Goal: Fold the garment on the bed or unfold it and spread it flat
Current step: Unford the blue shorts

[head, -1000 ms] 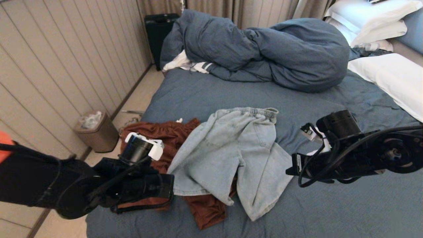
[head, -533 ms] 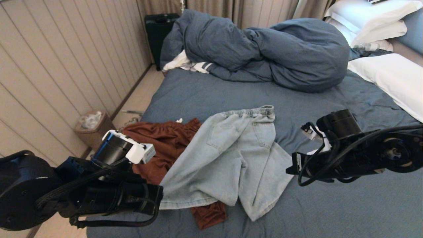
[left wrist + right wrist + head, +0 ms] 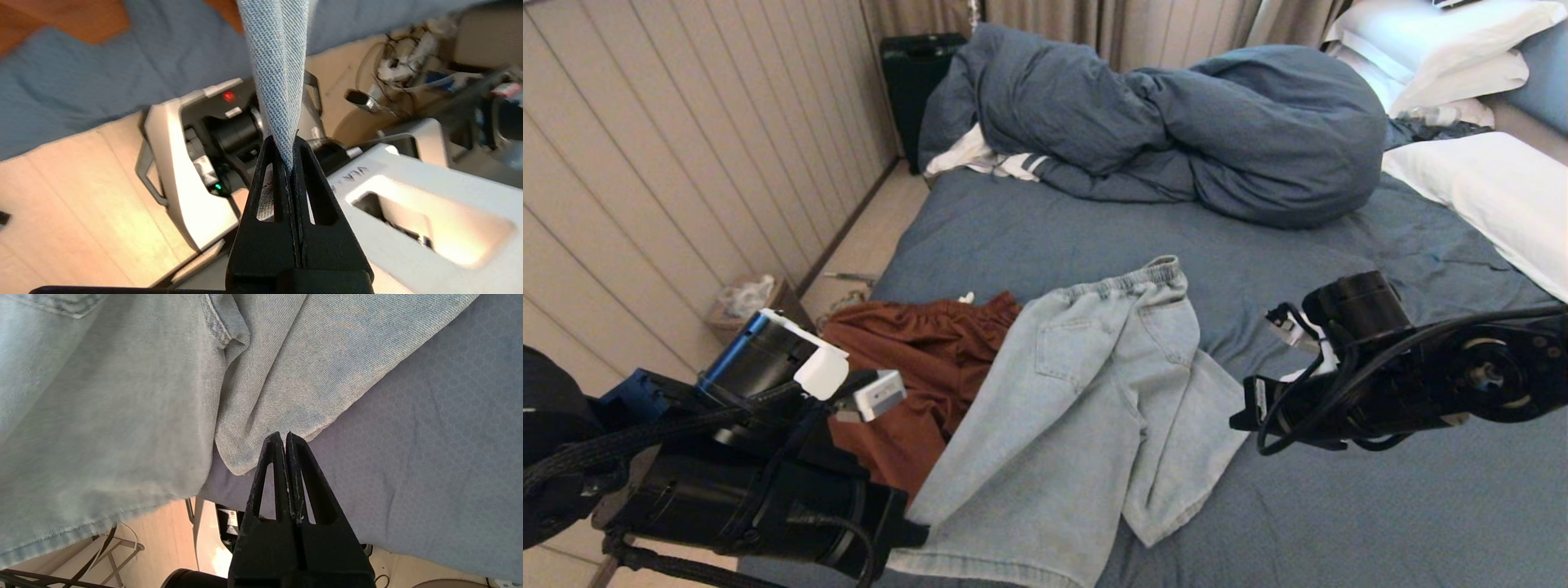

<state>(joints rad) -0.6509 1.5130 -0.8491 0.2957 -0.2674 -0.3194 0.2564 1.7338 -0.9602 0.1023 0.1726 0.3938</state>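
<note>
My left gripper (image 3: 288, 163) clamps a fold of the denim shorts (image 3: 1078, 416) at 7 o'clock | my right gripper (image 3: 284, 439) pinched empty, tips at the hem, 4 o'clock | shorts overlap rust garment (image 3: 915, 359) on the bed (image 3: 1380, 506).

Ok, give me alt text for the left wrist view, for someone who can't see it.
The left end effector, shut, pinches a taut fold of light blue denim shorts that runs away from the camera. Behind it are the blue bed sheet, a wooden floor and grey parts of the robot's base.
</note>
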